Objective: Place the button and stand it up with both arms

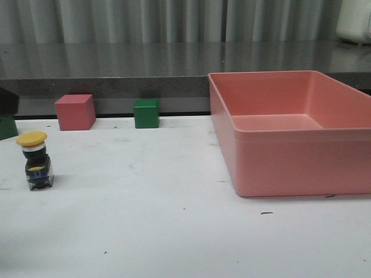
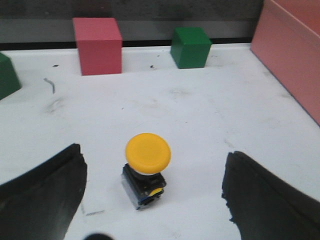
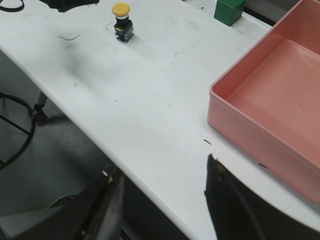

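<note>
The button [image 1: 36, 161] stands upright on the white table at the left, yellow cap up, dark blocky base down. In the left wrist view the button [image 2: 146, 170] stands between my left gripper's [image 2: 153, 157] two wide-open dark fingers [image 2: 45, 190], touching neither. My right gripper [image 3: 161, 165] is open and empty and hangs over the table's front edge, far from the button [image 3: 121, 22]. Only the tip of my left gripper shows in the front view.
A pink cube [image 1: 75, 112] and a green cube [image 1: 146, 113] stand at the back of the table behind the button. A large pink bin [image 1: 272, 156] fills the right side. A green block behind the tip of my left gripper sits at the left edge.
</note>
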{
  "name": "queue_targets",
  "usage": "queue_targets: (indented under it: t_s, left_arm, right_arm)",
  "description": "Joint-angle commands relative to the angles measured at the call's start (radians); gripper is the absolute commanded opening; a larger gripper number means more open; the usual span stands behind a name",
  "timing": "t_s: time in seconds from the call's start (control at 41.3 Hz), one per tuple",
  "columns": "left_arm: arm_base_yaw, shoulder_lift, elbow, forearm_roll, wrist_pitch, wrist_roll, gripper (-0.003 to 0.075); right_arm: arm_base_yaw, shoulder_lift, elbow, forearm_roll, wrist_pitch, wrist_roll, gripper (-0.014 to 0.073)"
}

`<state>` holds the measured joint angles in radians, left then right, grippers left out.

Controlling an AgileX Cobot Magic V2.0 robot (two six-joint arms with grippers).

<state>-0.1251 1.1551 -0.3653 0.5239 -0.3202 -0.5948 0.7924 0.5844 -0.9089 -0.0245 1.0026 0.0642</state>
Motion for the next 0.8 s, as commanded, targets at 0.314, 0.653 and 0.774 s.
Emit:
queue_targets:
  t_s: [0.314,0.653,0.774]
  left_arm:
    - [-0.351,-0.228,-0.368,-0.159,0.964,0.203,0.0547]
    - [-0.415,-0.338,-0.460,-0.464,1.104,0.571,0.0547]
    - [-0.415,-0.417,-0.460,-0.588,1.119,0.656,0.0547]
  right_arm:
    - [-0.005,0.003,-0.023,0.001,-0.064,-0.015,0.0403]
    - [-0.005,0.003,-0.023,0.001,-0.064,-0.015,0.0403]
    - [-0.005,0.003,-0.023,0.001,-0.064,-0.015,0.0403]
